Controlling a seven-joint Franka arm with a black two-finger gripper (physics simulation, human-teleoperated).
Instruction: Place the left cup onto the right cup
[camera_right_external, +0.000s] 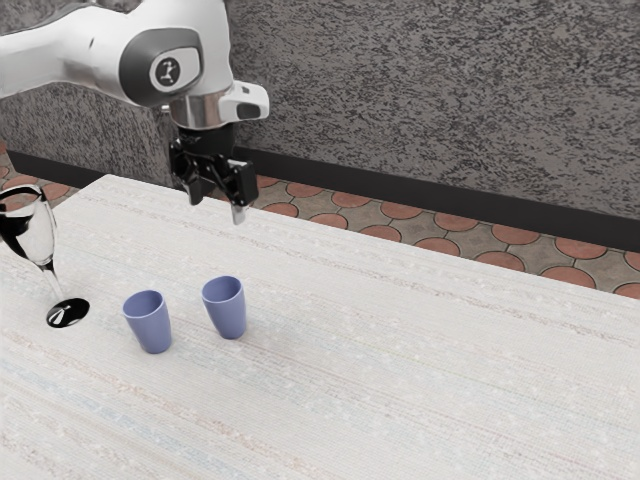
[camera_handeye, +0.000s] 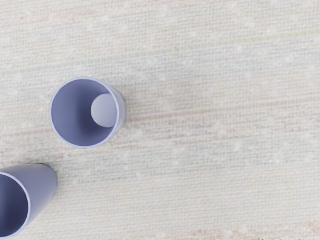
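Two lavender-blue plastic cups stand upright and apart on the pale table (camera_right_external: 420, 340) in the exterior view, left cup (camera_right_external: 147, 320) near right cup (camera_right_external: 224, 306); the black two-finger gripper (camera_right_external: 215, 203) hangs open and empty well above. Wrist view: both cups unstacked, so grasp, lift and placing are judged still to do.

A pale bench (camera_right_external: 450, 350) with a fine woven grain (faint pink and blue streaks run through it) spans the foreground. Behind it, a floor (camera_right_external: 455, 237) of reddish rounded tiles with grey joints meets a dark skirting strip (camera_right_external: 450, 196) under a rough, speckled grey wall (camera_right_external: 450, 90).
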